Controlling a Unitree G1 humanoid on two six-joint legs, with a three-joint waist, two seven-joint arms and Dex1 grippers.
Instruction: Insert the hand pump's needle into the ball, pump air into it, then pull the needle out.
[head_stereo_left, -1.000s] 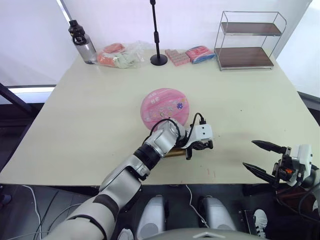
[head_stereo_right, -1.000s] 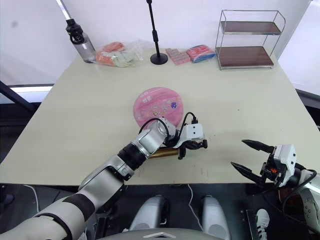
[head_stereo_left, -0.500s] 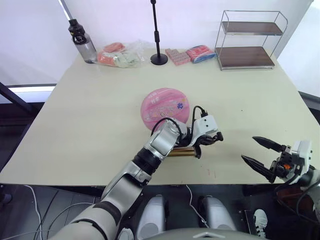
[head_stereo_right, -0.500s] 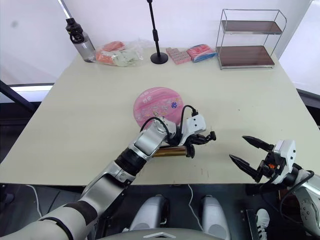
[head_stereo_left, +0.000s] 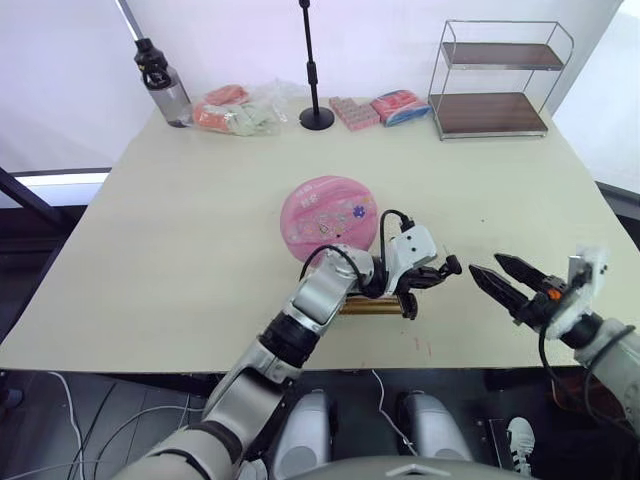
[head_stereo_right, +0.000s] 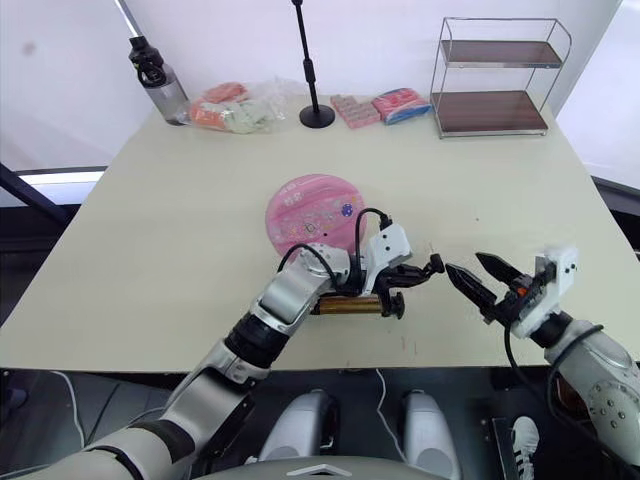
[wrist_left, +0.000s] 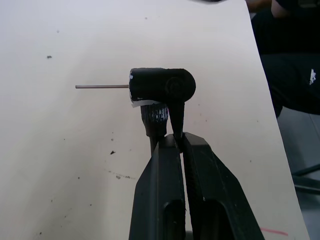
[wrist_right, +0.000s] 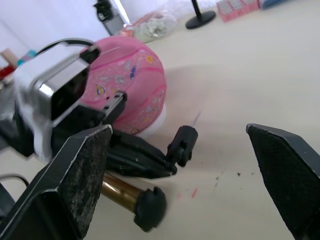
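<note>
Near edge of the table (head_stereo_left: 180, 250), right side: the right gripper (head_stereo_left: 503, 282) hovers with its two black fingers spread, tips aimed left toward the needle fitting; nothing lies between them.

Near centre: the left gripper (head_stereo_left: 432, 276) has its fingers pressed together on the small black fitting that carries the needle (wrist_left: 102, 86). In the left wrist view the thin metal pin juts sideways from the fitting, clear of the table surface and of the ball. The right gripper's tips stand near the fitting but apart from it.

Just below the left gripper, the hand pump (head_stereo_left: 372, 304) lies flat on the table, its gold-bronze barrel running left to right with a black end cap at the right; the gripper's own black cable (head_stereo_left: 385, 222) loops up over the left wrist.

Just beyond the pump, centre of the table: the ball (head_stereo_left: 328, 216), pink and flattened, sticker face up, resting untouched.

Far edge: a water bottle (head_stereo_left: 165, 85) at left, a plastic bag (head_stereo_left: 240, 110) of packets, a black stand (head_stereo_left: 316, 70), pink packets (head_stereo_left: 380, 108), and a wire shelf (head_stereo_left: 498, 80) at right.

Step in hand, as judged: presenting the needle, before insertion. The next move likely calls for a handover to the spread right gripper, or turning the pin toward the ball's valve, whose position cannot be made out.
</note>
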